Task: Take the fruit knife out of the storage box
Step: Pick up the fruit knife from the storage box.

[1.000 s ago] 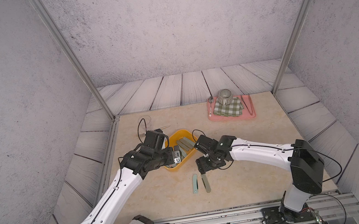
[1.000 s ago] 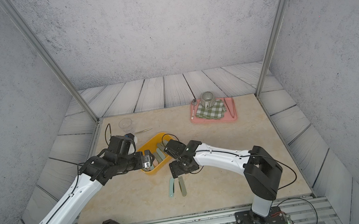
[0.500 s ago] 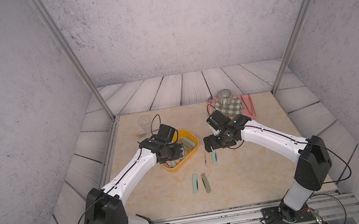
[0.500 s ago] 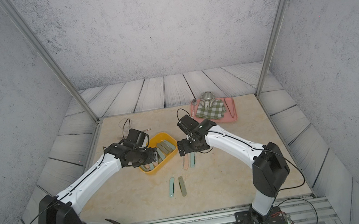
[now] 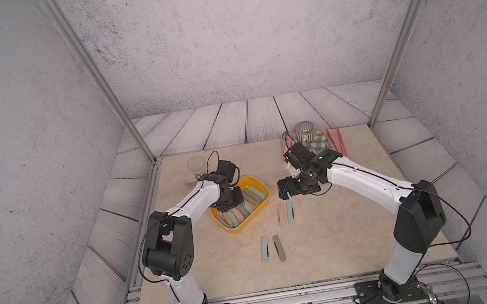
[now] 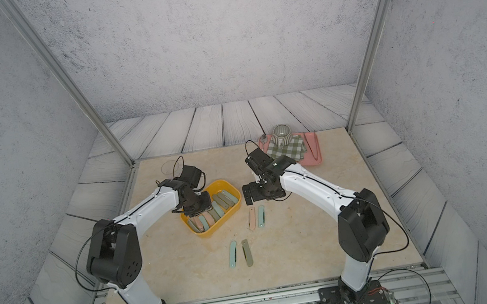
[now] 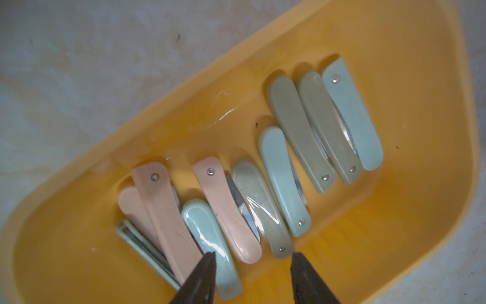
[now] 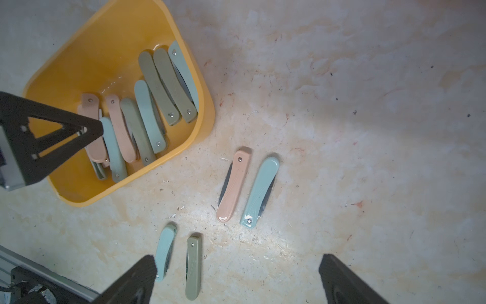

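The yellow-orange storage box (image 5: 238, 229) (image 6: 205, 232) sits left of the table's middle and holds several folded fruit knives in pink, pale blue and olive. My left gripper (image 5: 227, 206) (image 7: 253, 256) reaches down into the box (image 7: 394, 52). It is open, its jaws straddling the ends of a pale blue knife (image 7: 210, 242), a pink knife (image 7: 231, 218) and an olive knife (image 7: 265, 210). My right gripper (image 5: 283, 189) (image 8: 236, 265) hangs open just right of the box (image 8: 86, 52), holding nothing.
On the table lie a pink knife (image 5: 281, 214) (image 8: 232, 184) beside a blue knife (image 5: 290, 211) (image 8: 259, 192). Nearer the front lie another blue knife (image 5: 264, 249) and an olive knife (image 5: 278, 248). A pink tray (image 5: 337, 145) with cloth and cup stands at the back right. A clear glass (image 5: 195, 164) stands at the back left.
My left gripper has come down into the box and its jaws have narrowed. My right gripper has drawn back from the table's front, uncovering the pink and blue pair.
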Controlling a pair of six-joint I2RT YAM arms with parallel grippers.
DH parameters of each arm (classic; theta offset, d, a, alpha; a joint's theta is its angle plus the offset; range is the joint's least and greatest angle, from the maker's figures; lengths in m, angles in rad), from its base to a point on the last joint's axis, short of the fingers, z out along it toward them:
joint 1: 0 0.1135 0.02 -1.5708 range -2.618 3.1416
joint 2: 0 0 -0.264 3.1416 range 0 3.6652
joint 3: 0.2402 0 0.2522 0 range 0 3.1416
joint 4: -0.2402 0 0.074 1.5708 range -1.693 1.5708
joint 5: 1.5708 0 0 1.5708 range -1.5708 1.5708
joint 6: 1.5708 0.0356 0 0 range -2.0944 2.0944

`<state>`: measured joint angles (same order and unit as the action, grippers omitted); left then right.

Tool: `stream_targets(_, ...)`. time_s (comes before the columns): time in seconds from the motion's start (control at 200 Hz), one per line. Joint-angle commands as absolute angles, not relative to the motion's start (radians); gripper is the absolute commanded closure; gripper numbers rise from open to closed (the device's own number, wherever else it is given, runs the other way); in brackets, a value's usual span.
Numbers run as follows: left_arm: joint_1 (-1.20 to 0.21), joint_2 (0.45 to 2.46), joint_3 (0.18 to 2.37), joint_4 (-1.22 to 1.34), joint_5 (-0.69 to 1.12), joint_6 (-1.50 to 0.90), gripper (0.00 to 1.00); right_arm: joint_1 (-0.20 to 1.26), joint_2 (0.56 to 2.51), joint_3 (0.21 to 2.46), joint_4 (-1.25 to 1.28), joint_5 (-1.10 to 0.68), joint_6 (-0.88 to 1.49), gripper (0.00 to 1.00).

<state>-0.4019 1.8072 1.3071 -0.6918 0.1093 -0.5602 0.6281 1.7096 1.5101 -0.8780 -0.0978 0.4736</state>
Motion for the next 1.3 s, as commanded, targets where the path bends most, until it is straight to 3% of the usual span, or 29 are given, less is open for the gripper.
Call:
stream_targets(0.0, -0.384, 1.856, 1.335, -0.7, 0.096, -0.551, 0.52, 0.619, 1.726, 1.511, -0.882, -0.12, 0.462, 0.01)
stream_targets(0.816, -0.363, 2.009, 1.37, -0.664, 0.03, -0.494, 0.52, 0.608, 1.784, 1.54, -0.877, -0.159, 0.451, 0.01)
stream_targets(0.981, -0.366, 2.01, 1.359, -0.652, 0.026, -0.476, 0.68, 0.608, 1.786, 1.536, -0.877, -0.163, 0.451, 0.01)
stream_targets(1.116, -0.375, 2.008, 1.353, -0.65, 0.026, -0.466, 0.68, 0.607, 1.788, 1.537, -0.876, -0.166, 0.451, 0.01)
stream_targets(1.296, -0.38, 1.976, 1.334, -0.654, 0.011, -0.467, 0.56, 0.608, 1.788, 1.538, -0.876, -0.171, 0.451, 0.01)
